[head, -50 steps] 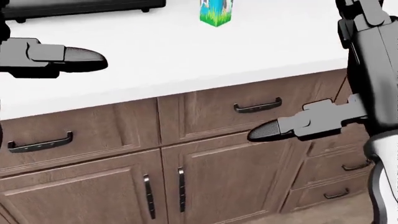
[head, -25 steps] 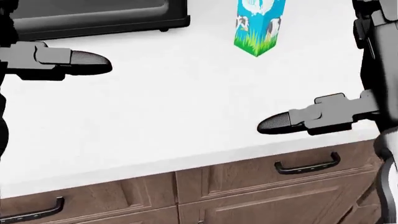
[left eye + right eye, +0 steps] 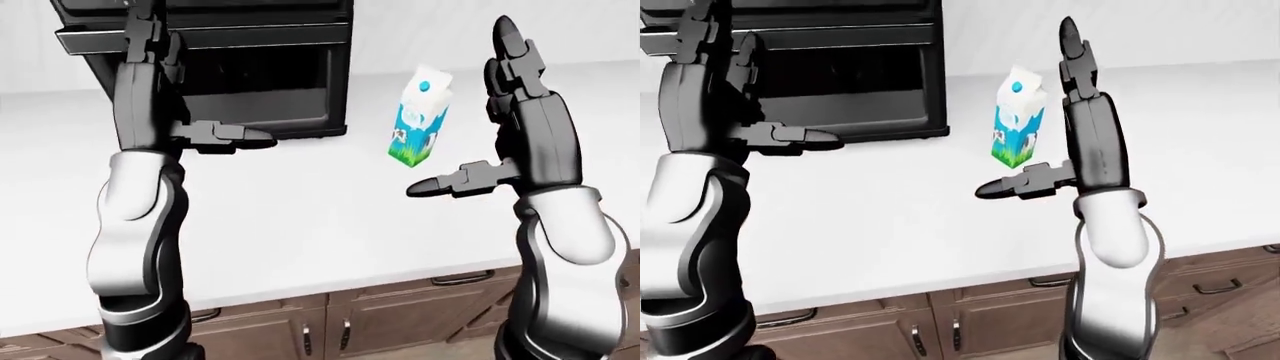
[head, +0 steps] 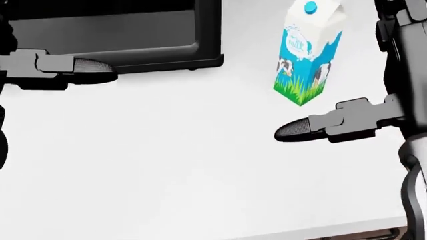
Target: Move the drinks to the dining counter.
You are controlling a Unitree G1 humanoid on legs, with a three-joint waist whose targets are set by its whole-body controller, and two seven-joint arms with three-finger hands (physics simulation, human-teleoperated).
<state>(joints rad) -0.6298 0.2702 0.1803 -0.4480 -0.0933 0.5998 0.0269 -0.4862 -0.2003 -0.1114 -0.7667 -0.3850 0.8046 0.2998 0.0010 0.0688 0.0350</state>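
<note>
A white milk carton (image 3: 420, 116) with a blue cap, cows and green grass printed on it stands upright on the white counter (image 3: 300, 225), just right of a black microwave. My right hand (image 3: 468, 112) is open a short way to the carton's right and nearer to me. Its fingers (image 3: 512, 52) point up and its thumb (image 4: 314, 127) pokes left below the carton, touching nothing. My left hand (image 3: 205, 75) is open too, raised before the microwave with its thumb (image 4: 80, 67) pointing right. No other drink shows.
The black microwave (image 3: 250, 82) stands on the counter at the upper left, its door facing me. Brown cabinet doors and drawers with dark handles (image 3: 1040, 300) run below the counter's edge. White counter stretches right of the carton.
The whole head view has shifted: the cabinets slid out at the bottom, and the carton and microwave came down into fuller view. Both hands keep their open pose.
</note>
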